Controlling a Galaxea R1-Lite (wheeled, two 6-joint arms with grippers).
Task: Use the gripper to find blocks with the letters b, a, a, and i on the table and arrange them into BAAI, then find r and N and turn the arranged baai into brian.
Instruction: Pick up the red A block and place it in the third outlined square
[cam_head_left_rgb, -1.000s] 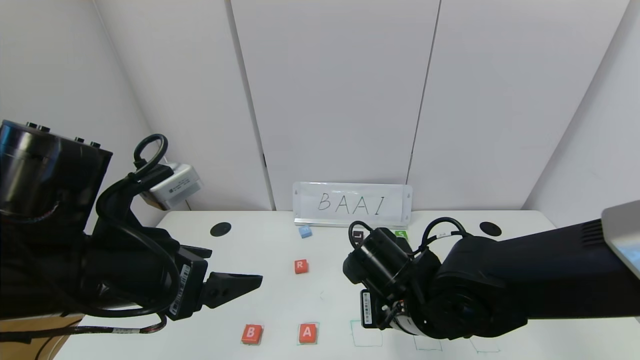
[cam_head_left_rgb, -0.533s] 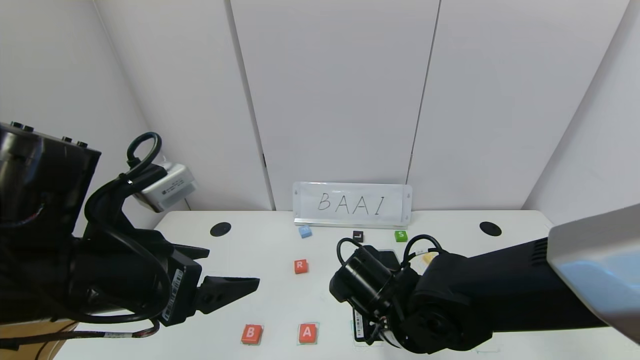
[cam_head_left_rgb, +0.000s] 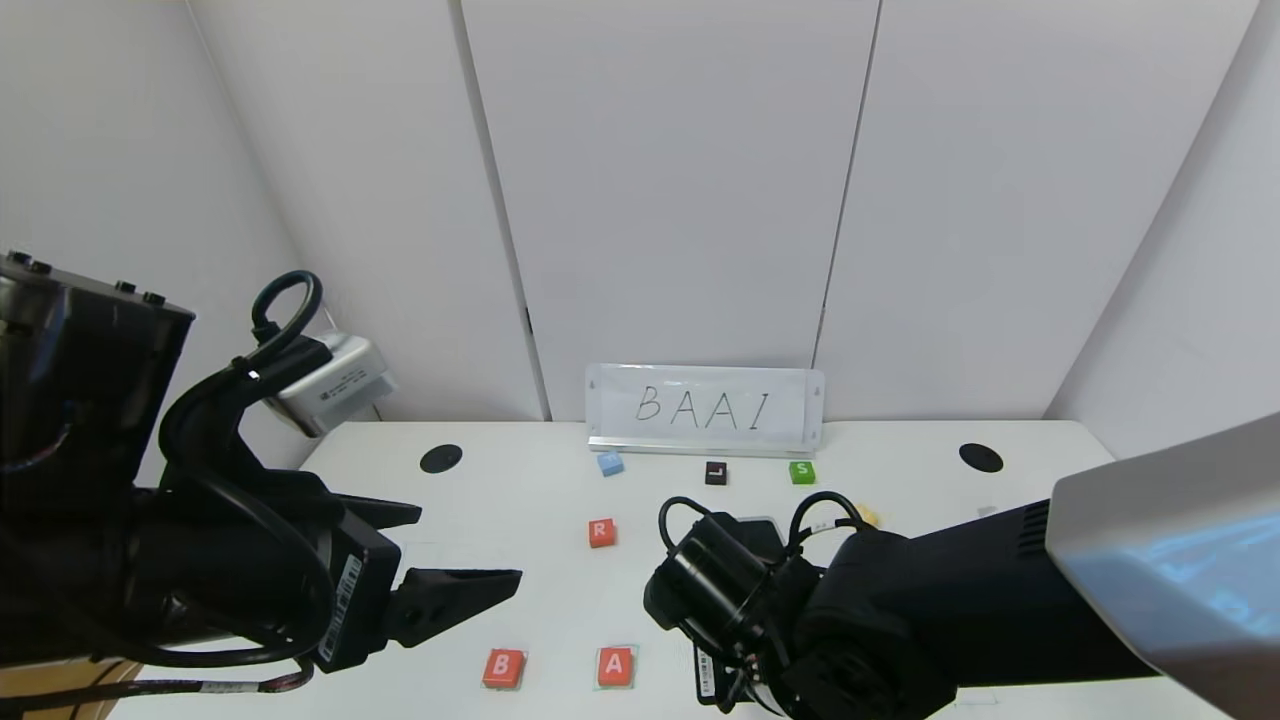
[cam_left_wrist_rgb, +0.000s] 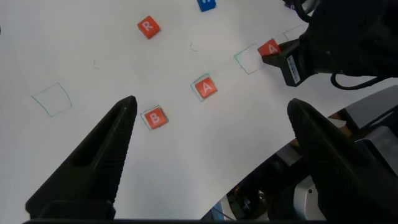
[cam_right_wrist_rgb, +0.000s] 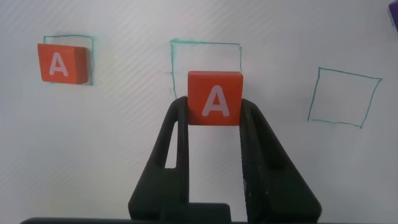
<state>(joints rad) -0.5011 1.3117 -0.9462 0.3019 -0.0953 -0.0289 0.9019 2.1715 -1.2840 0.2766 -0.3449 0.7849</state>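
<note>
Orange-red blocks B (cam_head_left_rgb: 504, 668) and A (cam_head_left_rgb: 615, 666) lie side by side in teal squares near the table's (cam_head_left_rgb: 520, 500) front edge. The orange-red R block (cam_head_left_rgb: 601, 532) lies farther back. My right gripper (cam_right_wrist_rgb: 214, 106) is shut on a second orange-red A block (cam_right_wrist_rgb: 215, 98) and holds it just over an empty teal square (cam_right_wrist_rgb: 205, 43), right of the placed A (cam_right_wrist_rgb: 59, 63). In the head view the right arm hides that gripper. My left gripper (cam_head_left_rgb: 450, 555) is open and empty, above the table left of the B. The letter I does not show.
A white sign reading BAAI (cam_head_left_rgb: 705, 408) stands at the back. Blue (cam_head_left_rgb: 610, 463), black L (cam_head_left_rgb: 715, 472), green S (cam_head_left_rgb: 801, 472) and yellow (cam_head_left_rgb: 866, 516) blocks lie in front of it. Another empty teal square (cam_right_wrist_rgb: 344, 96) lies beyond the held A. Two black holes (cam_head_left_rgb: 441, 458) (cam_head_left_rgb: 980, 457) mark the back.
My right arm has moved toward the table's front edge and lower, carrying the A block; the black L and green S blocks are now uncovered. My left arm has shifted slightly toward the front.
</note>
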